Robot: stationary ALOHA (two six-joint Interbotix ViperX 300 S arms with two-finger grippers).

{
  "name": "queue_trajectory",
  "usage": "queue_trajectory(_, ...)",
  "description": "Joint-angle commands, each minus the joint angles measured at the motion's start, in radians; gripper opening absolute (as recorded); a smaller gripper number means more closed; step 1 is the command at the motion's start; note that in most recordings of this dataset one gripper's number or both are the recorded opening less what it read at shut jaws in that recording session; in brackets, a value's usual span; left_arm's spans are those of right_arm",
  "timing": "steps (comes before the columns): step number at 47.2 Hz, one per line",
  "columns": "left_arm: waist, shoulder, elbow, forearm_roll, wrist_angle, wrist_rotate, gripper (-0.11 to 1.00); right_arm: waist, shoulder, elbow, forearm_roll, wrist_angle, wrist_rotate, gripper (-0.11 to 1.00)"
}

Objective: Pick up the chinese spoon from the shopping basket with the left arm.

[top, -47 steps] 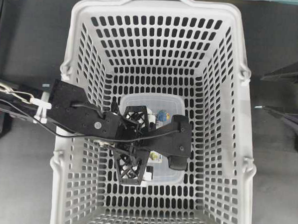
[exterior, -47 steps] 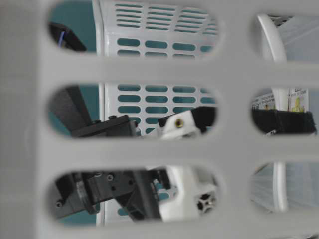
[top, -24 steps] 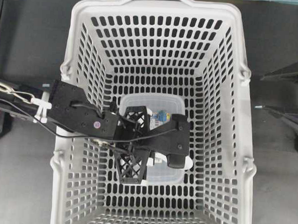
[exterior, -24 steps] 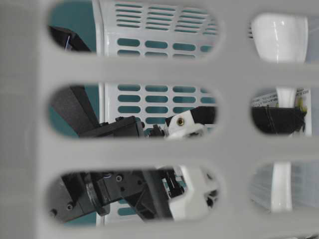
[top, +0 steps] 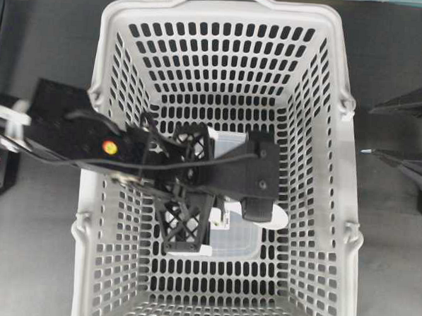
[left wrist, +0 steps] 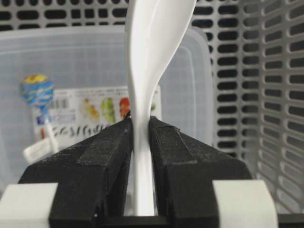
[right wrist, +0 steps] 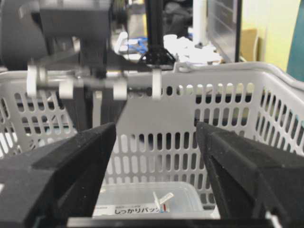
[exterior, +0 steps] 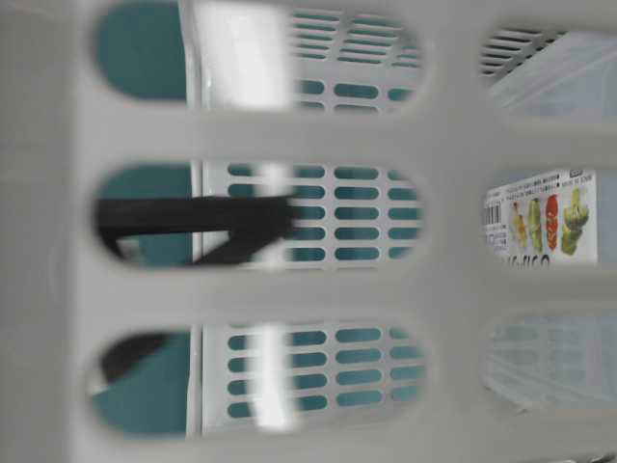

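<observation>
Moved: left gripper [left wrist: 141, 142] has risen, now clenched on spoon handle.
Chinese spoon [left wrist: 152, 57]: pinched roughly level for lifting, above clear container [top: 239, 237], mid shopping basket [top: 353, 137].
Right gripper [right wrist: 156, 156]: fingers spread, empty, outside basket's right rim.

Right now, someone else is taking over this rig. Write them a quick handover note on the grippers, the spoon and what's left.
Left gripper: shut on the chinese spoon, fingers clamping its handle, bowl pointing away.
Right gripper: open, empty, parked outside the shopping basket.
Clear plastic container lies on the basket floor, below the spoon.
Done: spoon grasped.
Left: carry it up past the rim; the overhead view shows it inside the basket outline.
</observation>
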Motion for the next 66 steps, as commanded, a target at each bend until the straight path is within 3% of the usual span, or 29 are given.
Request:
queue_trajectory(1,-0.002,-0.051,-0.097,0.005,0.075,-0.002,0.11,0.002,0.003,-0.011,0.005,-0.006,0.002,0.67)
queue_trajectory(9,0.000,-0.063,-0.173,0.005,0.160,-0.003,0.11,0.002,0.000,-0.011,0.003,-0.005,0.002,0.67)
queue_trajectory(20,0.002,-0.058,-0.196,0.005,0.175,-0.018,0.11,0.002,-0.002,-0.011,0.005,-0.005,0.002,0.66)
queue_trajectory(36,0.012,-0.058,-0.196,0.005,0.173,-0.084,0.11,0.002,-0.002,-0.009,0.003,-0.005,0.002,0.66)
queue_trajectory(66,0.014,-0.054,-0.186,0.005,0.175,-0.086,0.11,0.002,-0.002,-0.009,0.003,-0.005,0.002,0.66)
